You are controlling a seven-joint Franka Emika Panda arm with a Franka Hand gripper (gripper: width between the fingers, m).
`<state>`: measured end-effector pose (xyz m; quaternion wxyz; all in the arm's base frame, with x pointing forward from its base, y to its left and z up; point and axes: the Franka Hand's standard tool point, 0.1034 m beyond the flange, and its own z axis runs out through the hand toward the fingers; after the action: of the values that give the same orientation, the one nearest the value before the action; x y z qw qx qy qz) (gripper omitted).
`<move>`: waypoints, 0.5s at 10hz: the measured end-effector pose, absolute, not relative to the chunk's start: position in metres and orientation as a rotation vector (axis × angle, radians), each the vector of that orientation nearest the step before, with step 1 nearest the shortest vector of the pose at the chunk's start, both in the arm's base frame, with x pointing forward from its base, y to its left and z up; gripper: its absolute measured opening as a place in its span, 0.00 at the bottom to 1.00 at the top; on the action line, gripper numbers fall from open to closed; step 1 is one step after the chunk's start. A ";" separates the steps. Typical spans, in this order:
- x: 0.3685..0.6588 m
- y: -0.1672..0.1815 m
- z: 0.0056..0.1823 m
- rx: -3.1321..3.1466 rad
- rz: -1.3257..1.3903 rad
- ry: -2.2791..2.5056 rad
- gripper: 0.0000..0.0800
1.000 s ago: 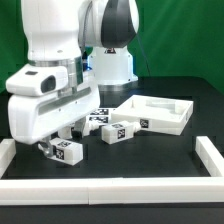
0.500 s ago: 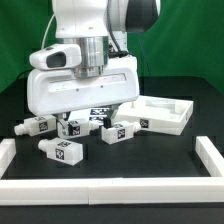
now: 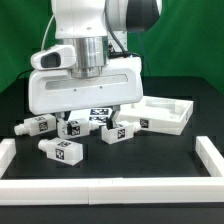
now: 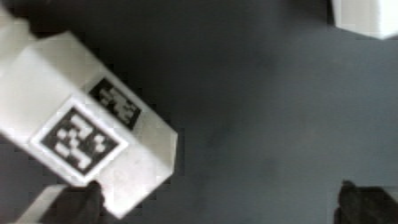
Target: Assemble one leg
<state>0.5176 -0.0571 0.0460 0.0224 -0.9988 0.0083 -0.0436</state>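
Several stubby white legs with black-and-white tags lie on the black table: one (image 3: 35, 126) at the exterior view's left, one (image 3: 72, 128) under my hand, one (image 3: 62, 150) nearer the front, one (image 3: 120, 131) toward the tabletop. The flat white tabletop (image 3: 160, 113) lies at the exterior view's right. My gripper (image 3: 88, 118) hangs over the legs, open and empty. In the wrist view a tagged leg (image 4: 89, 125) lies close to one finger (image 4: 63, 205). The gap of the gripper (image 4: 214, 205) is over bare black table.
A low white rail (image 3: 110, 185) borders the table at the front and both sides. The arm's base stands behind. A white corner (image 4: 365, 15) shows at the edge of the wrist view. Tags of the marker board (image 3: 100, 113) peek out behind the legs.
My hand has moved from the exterior view's left toward the middle and turned broadside to the camera. Over the last half second it has moved a little. The legs have stayed put.
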 end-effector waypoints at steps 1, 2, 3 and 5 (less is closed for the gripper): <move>0.511 -0.042 0.052 -3.075 -0.122 0.270 0.81; 0.504 -0.026 0.053 -3.046 -0.099 0.473 0.81; 0.498 -0.013 0.048 -2.991 -0.057 0.698 0.81; 0.500 -0.011 0.048 -2.921 -0.033 0.871 0.81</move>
<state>0.5001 -0.0109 0.0479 0.0465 -0.9573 0.2853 -0.0107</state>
